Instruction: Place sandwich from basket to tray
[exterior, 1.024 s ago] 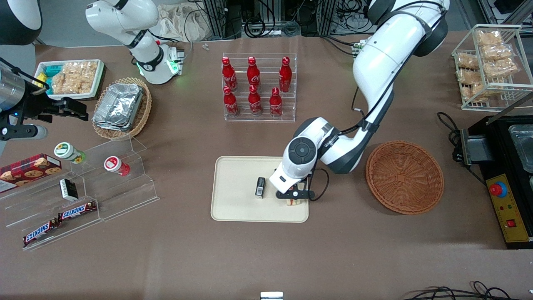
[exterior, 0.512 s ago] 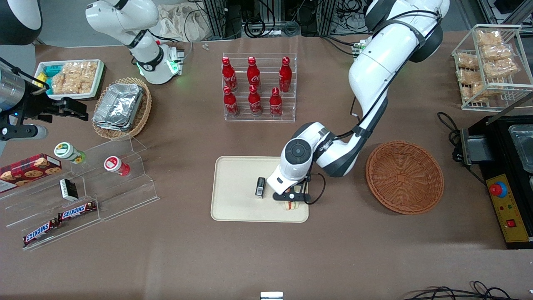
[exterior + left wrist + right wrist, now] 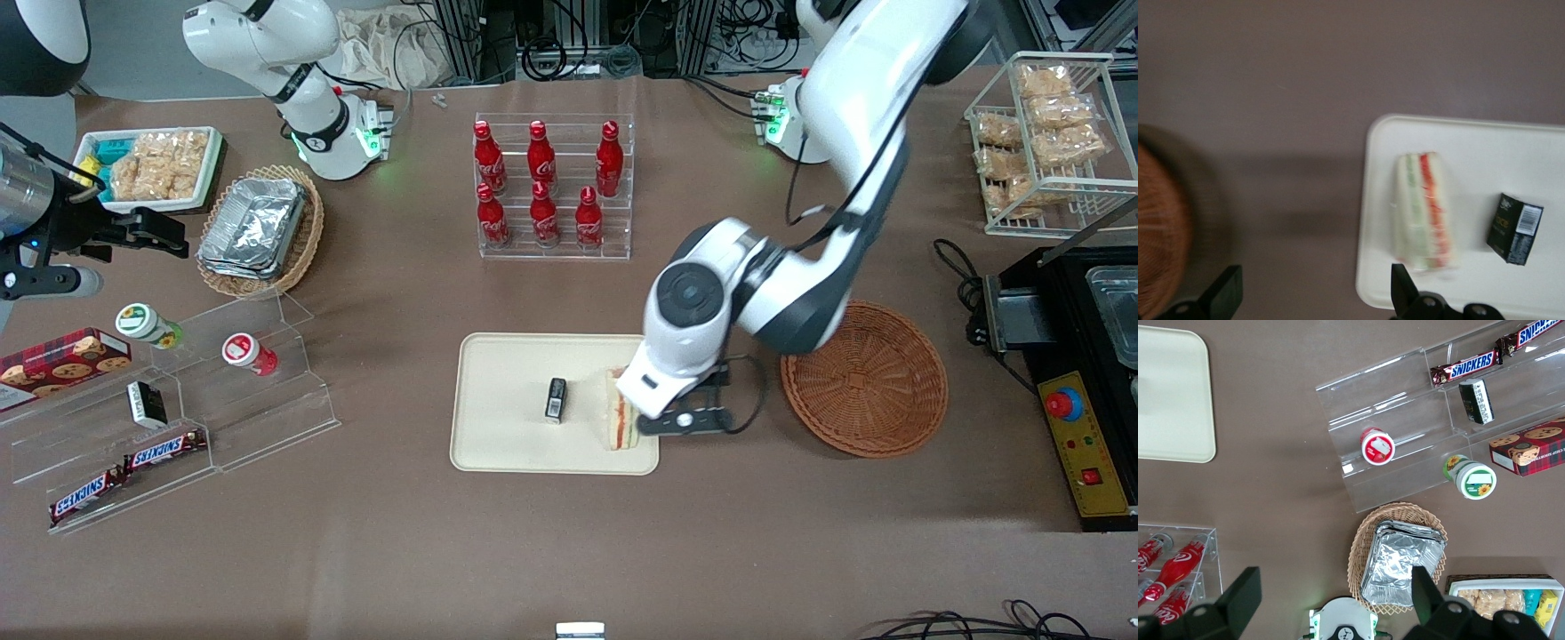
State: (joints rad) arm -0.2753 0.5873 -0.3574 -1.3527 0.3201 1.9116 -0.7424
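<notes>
Sandwich (image 3: 622,416) lies flat on the tray (image 3: 507,373), at the tray edge nearest the basket (image 3: 864,378), filling stripes up. Nothing touches it. Wrist view confirms this: sandwich (image 3: 1423,210) sits just inside the tray (image 3: 1485,143) rim, with a small black box (image 3: 1515,229) beside it on the same tray, apart from it.

Gripper (image 3: 685,421) is released, fingers spread wide, holding nothing. It hangs over the worktop (image 3: 569,551) just off the tray edge, between tray and basket, close beside the sandwich. In the wrist view, both fingers (image 3: 1221,293) are well apart, with bare worktop (image 3: 1305,100) between them.

The basket is empty on the worktop toward the working arm's end, and its rim (image 3: 1161,227) shows in the wrist view. Box (image 3: 556,399) is near the tray middle, toward the parked arm's side of the sandwich.
</notes>
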